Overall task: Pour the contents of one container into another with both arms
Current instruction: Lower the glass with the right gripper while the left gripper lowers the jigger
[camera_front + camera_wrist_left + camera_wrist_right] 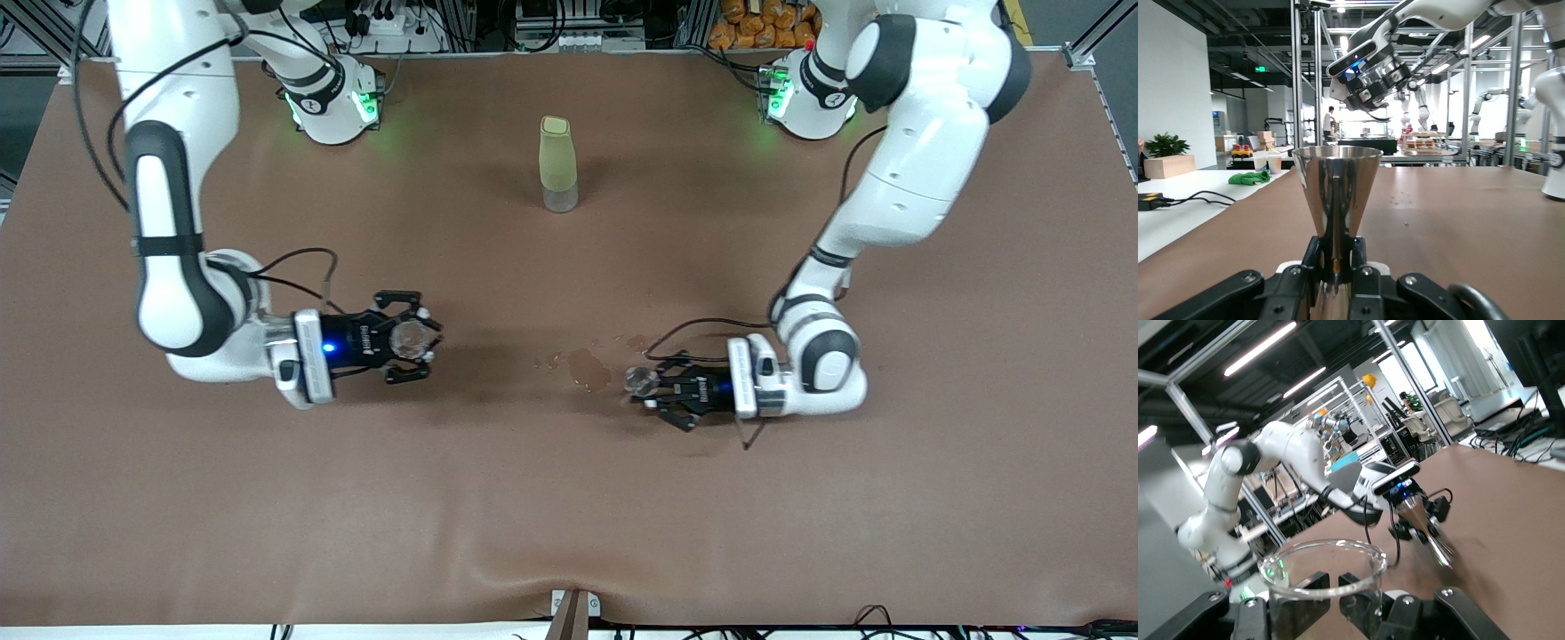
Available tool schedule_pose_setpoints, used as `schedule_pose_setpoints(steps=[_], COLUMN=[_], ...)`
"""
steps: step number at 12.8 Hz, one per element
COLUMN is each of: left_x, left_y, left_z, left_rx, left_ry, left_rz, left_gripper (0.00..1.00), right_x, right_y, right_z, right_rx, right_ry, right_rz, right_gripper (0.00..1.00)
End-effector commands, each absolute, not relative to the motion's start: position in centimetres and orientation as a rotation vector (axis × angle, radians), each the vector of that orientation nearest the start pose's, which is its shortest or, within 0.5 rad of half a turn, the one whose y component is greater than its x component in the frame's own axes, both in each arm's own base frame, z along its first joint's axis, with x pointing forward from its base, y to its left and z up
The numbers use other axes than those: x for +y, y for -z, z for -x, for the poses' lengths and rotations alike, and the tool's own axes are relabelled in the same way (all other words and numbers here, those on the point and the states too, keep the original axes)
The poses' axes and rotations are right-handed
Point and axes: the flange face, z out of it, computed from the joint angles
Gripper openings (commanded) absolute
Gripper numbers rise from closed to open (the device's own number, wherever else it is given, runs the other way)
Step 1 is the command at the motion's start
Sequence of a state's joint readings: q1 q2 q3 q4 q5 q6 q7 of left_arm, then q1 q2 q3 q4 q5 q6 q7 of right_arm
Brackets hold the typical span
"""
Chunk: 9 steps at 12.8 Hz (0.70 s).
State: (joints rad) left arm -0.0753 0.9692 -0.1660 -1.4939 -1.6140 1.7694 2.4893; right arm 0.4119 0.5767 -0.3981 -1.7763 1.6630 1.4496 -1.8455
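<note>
Your left tool point(642, 384) pinches the steel jigger point(1337, 193) at its narrow waist — rigid, light, slick metal, so keep that waist grip. Your right tool point(412, 340) clamps the clear glass cup point(1328, 570) around its wall — fragile, slippery. Both hang above the worktop point(569, 516), spilled drops point(587, 366) between them, at 9 o'clock from the jigger.

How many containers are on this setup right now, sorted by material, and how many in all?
Metal: 1, the steel cone-shaped jigger clamped in the left gripper.
Clear glass: 1, the glass cup clamped in the right gripper.
Pale green: 1, the tall bottle standing on the table, between the arm bases.
Total: 3 containers.
</note>
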Motion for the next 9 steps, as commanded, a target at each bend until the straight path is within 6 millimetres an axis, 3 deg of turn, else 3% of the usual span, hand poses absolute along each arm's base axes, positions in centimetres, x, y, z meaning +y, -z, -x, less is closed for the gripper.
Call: schedule_pose_setpoints(steps=[1,4,6,9], left_x=[-16.6,-9.4,-6.6,-0.9], left_y=[-13.4,-12.6,-10.6,-9.9], left_z=[-65.4,-64.8,-62.4,-60.9], left_rx=[-1.252,-1.311,-1.307,-1.334], left_ry=[-1.147,-1.08,-1.034,-1.003], left_rz=[-1.153,-1.134,-1.116,-1.125], left_gripper=[0.0,0.0,0.0,0.0], right_x=[10.4,4.0,-0.2,-4.8], right_y=[-29.4,-28.2,-27.1,-24.2], right_z=[-62.2,-61.2,-60.1,-58.8], right_rx=[-1.128,-1.266,-1.323,-1.4], right_ry=[0.868,0.919,0.933,0.993], right_rz=[1.344,1.281,1.266,1.248], right_gripper=[0.0,0.0,0.0,0.0])
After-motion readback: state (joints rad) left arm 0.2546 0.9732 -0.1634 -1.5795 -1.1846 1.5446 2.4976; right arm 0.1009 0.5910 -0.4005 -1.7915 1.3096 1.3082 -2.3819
